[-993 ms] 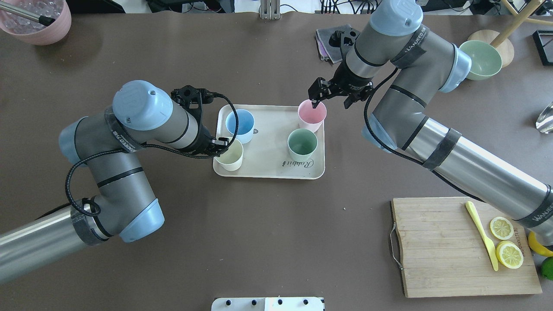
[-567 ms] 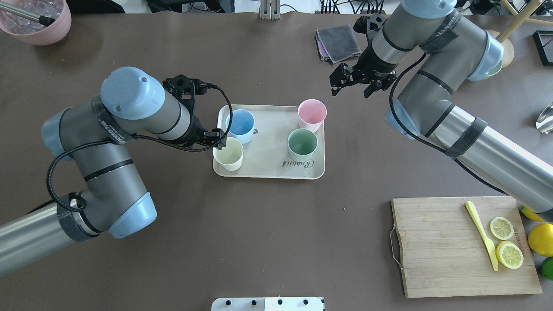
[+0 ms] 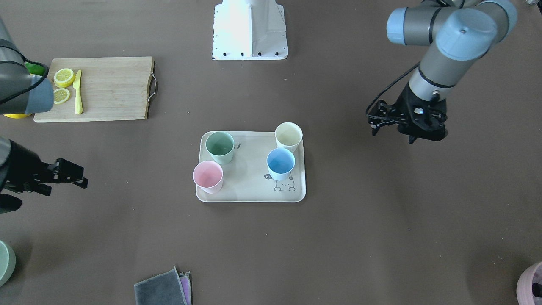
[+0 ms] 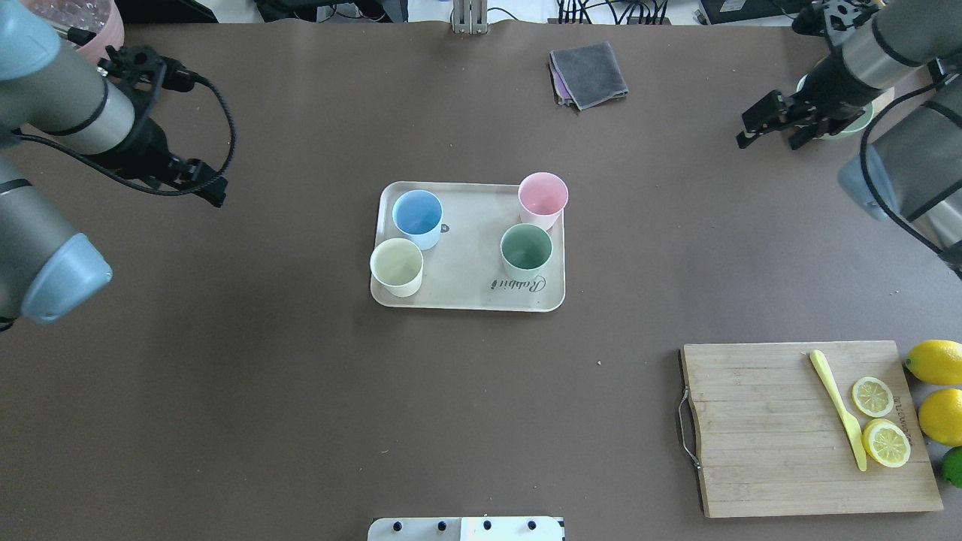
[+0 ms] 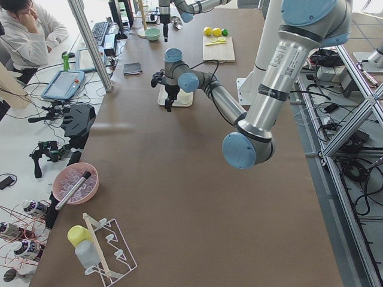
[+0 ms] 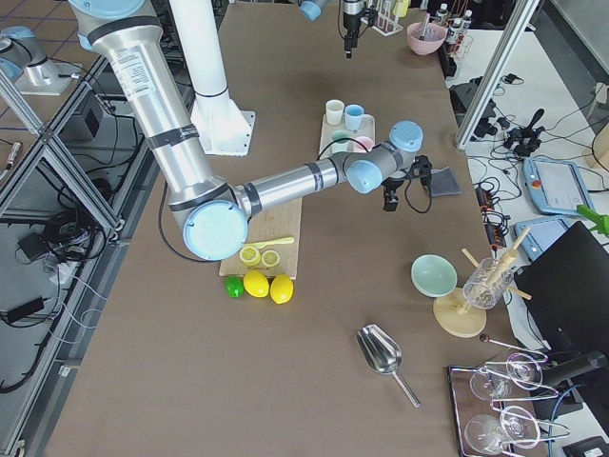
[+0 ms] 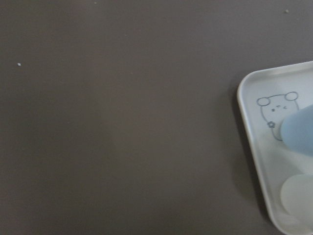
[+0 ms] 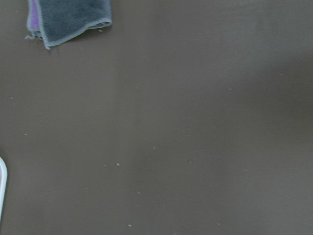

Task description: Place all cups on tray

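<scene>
The beige tray [image 4: 466,289] lies mid-table with all four cups standing upright on it: light blue [image 4: 417,216], cream [image 4: 396,266], pink [image 4: 543,198] and mint green [image 4: 526,250]. The front view shows the tray [image 3: 250,195] with the same cups: green [image 3: 219,146], pink [image 3: 208,176], cream [image 3: 288,136], blue [image 3: 280,163]. My left gripper [image 4: 201,182] is open and empty, well to the left of the tray. My right gripper [image 4: 768,140] is open and empty, far to the tray's right. The left wrist view shows the tray's bunny corner [image 7: 254,122].
A wooden cutting board [image 4: 759,443] with lemon slices and a yellow knife lies front right, with whole lemons [image 4: 936,361] beside it. A folded grey cloth [image 4: 590,71] lies at the back. A pink pot [image 4: 98,26] stands back left and a green bowl [image 4: 857,126] back right.
Both arms have pulled away from the tray, the left one to the back left and the right one to the back right. The cream and pink cups stay on the tray.
</scene>
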`<state>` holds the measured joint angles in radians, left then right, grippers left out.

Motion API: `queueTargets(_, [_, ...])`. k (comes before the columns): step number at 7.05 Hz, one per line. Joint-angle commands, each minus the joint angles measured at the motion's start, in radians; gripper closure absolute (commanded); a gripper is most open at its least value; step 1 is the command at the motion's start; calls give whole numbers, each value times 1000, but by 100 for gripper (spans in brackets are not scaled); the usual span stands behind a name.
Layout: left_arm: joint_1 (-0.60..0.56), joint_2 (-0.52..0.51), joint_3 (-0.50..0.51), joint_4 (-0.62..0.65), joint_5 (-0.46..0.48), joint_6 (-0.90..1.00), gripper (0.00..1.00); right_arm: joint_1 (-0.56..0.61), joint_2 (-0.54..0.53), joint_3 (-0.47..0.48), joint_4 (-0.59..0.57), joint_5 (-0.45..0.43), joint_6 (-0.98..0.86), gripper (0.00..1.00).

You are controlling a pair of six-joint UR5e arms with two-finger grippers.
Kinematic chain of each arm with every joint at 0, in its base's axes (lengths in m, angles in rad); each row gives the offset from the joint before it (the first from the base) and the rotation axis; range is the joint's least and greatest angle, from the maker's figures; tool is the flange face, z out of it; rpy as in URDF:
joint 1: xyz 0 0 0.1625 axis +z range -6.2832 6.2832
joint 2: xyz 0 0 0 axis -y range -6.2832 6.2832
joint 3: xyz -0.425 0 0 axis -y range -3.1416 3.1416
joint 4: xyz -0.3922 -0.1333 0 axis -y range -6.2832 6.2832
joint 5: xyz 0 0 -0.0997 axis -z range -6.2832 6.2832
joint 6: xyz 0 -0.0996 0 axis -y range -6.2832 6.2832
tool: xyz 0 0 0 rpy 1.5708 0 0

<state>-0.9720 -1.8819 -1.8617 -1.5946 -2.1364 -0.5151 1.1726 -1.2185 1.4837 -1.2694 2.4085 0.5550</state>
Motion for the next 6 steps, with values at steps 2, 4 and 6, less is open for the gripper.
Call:
queueTargets(2, [-242, 232, 21, -10, -69, 411, 2, 200, -250, 9, 1, 41, -401, 1])
queueTargets(4, [-333, 274, 94, -10, -137, 484, 2, 249, -321, 15, 2, 41, -469, 1])
queueTargets(6, [-335, 293, 104, -10, -137, 478, 2, 259, -329, 20, 1, 40, -501, 1])
